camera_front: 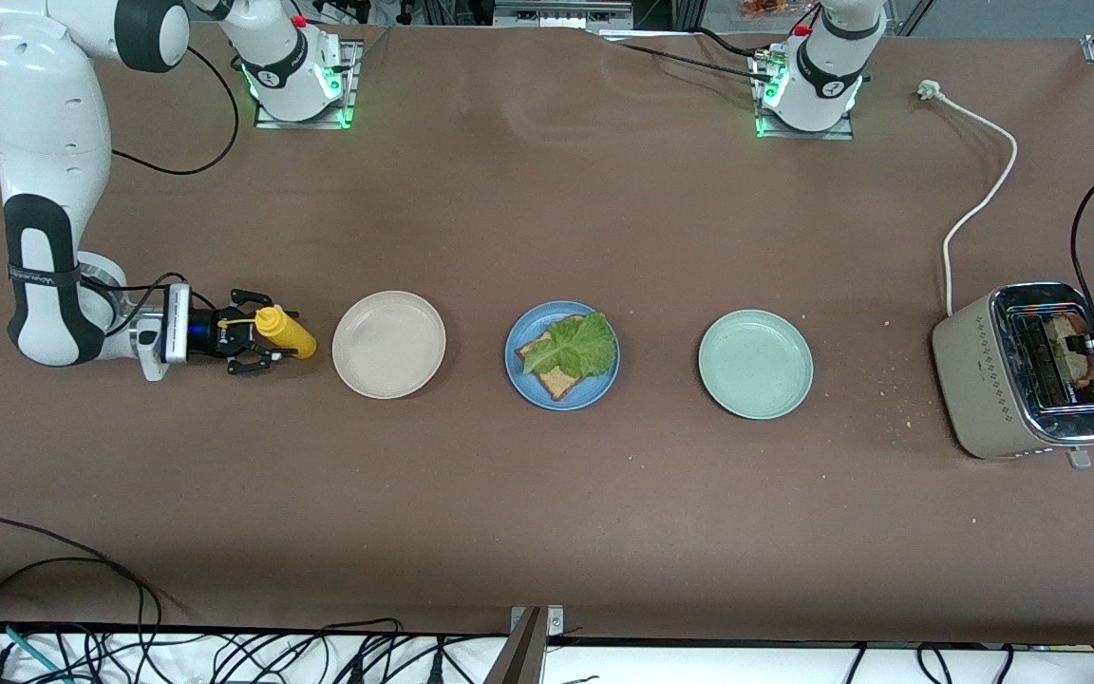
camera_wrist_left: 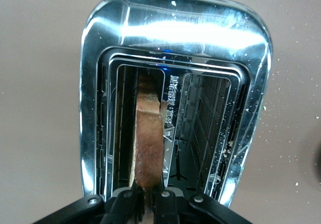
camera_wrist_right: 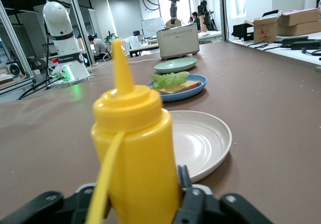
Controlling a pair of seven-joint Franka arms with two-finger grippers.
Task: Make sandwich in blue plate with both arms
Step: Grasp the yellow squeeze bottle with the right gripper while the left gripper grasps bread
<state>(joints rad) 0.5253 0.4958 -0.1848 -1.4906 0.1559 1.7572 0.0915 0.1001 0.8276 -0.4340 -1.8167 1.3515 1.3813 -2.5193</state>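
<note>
Item: sandwich, part-built. One bread slice (camera_front: 558, 377) topped with a lettuce leaf (camera_front: 572, 346) lies on the blue plate (camera_front: 517, 361) at counter (camera_front: 547, 532) centre, between a cream plate (camera_front: 388, 344) at its 9 o'clock and a mint plate (camera_front: 755, 364) at its 3 o'clock.

Outstanding, by my reading: top slice and perhaps sauce.

Second slice (camera_wrist_left: 149, 143): upright in a toaster (camera_front: 974, 380) slot at the left arm's end, pinched by the left claw (camera_wrist_left: 149, 200), jaws pressed on it.

Right claw (camera_front: 258, 347): around a yellow squeeze bottle (camera_front: 285, 332) beside the cream plate; grip firmness uncertain.

Obscured: left arm mostly out of frame; the slice's lower part sunk in the slot.
</note>
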